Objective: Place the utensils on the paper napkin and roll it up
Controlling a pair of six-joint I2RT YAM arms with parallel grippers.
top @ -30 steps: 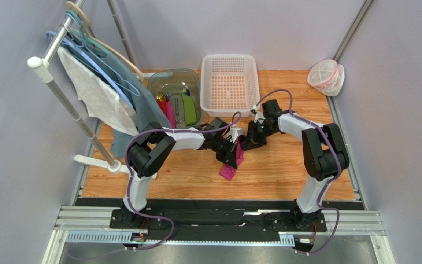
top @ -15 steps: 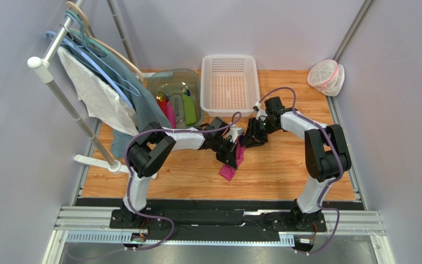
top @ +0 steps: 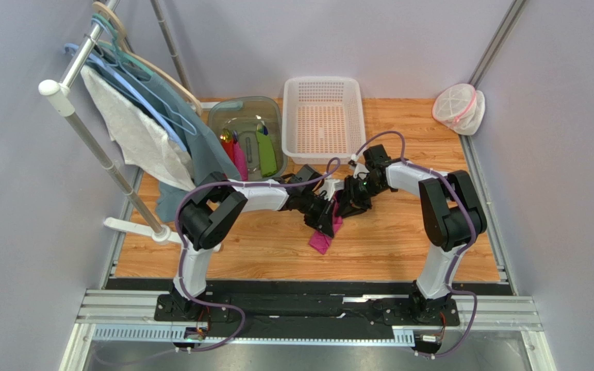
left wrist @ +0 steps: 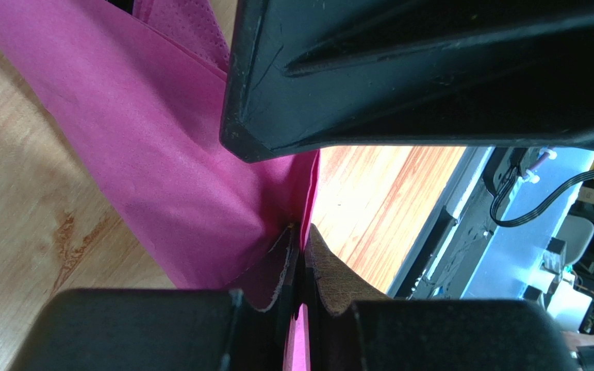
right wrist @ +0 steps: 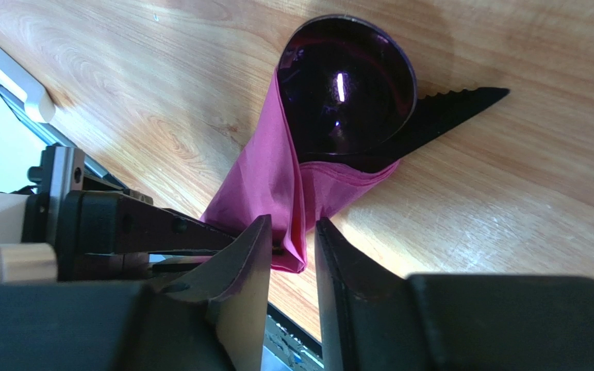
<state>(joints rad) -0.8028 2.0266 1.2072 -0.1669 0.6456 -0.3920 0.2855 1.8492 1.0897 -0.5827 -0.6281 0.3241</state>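
Magenta paper napkin (right wrist: 277, 185) pinched by left fingers (left wrist: 296, 270), right fingers (right wrist: 255, 247) slightly parted around it, white basket (top: 324, 117) behind.

Overhead view: you get even, bright, diffuse light; soft short shadows lie under both arms on the wooden surface (top: 401, 232); focus sharp throughout.

Left wrist view: your near black gripper (left wrist: 300, 309) bodies are dark, blurred masses; the floor strip beyond the paper napkin (left wrist: 161, 170) is bright but keeps its orange grain.

Right wrist view: the spoon (right wrist: 348, 86) bowl carries one small white highlight; the close fingers (right wrist: 242, 270) are soft; wood grain reads crisp.
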